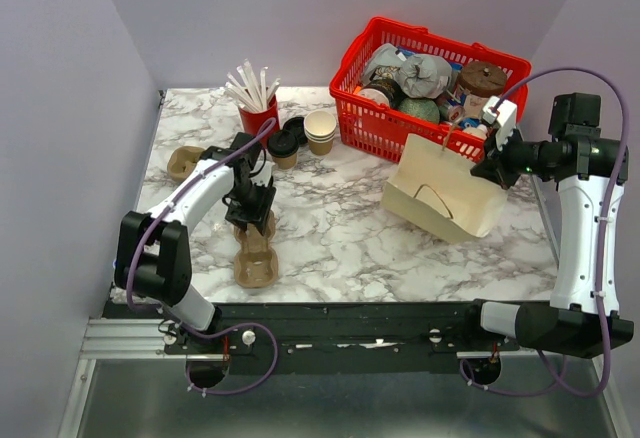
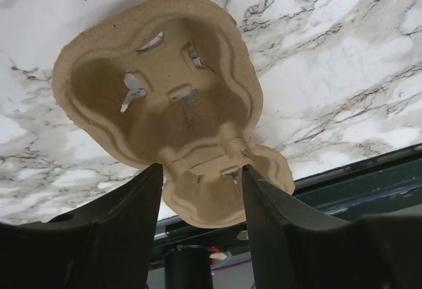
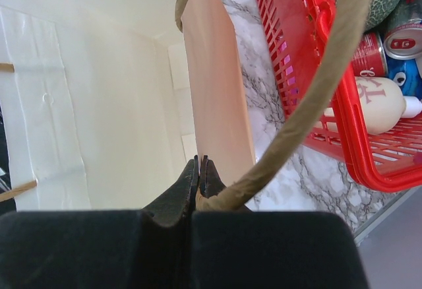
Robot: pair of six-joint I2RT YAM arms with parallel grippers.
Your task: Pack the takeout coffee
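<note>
Top view: takeout coffee (image 1: 286, 159) stands upright at the back left of the bench (image 1: 350, 248), just beside the red straw cup (image 1: 258, 118), close beside the left arm. Left jaws hang over a pulp cup carrier (image 1: 256, 258) lying near the front edge. Only the left wrist view shows them apart, one finger (image 2: 132, 216) on each side of the carrier's (image 2: 158, 91) narrow end. Right wrist view alone shows the right jaws pressed together on the rim of the paper bag (image 1: 440, 198), which tilts beside the red basket (image 1: 450, 40).
</note>
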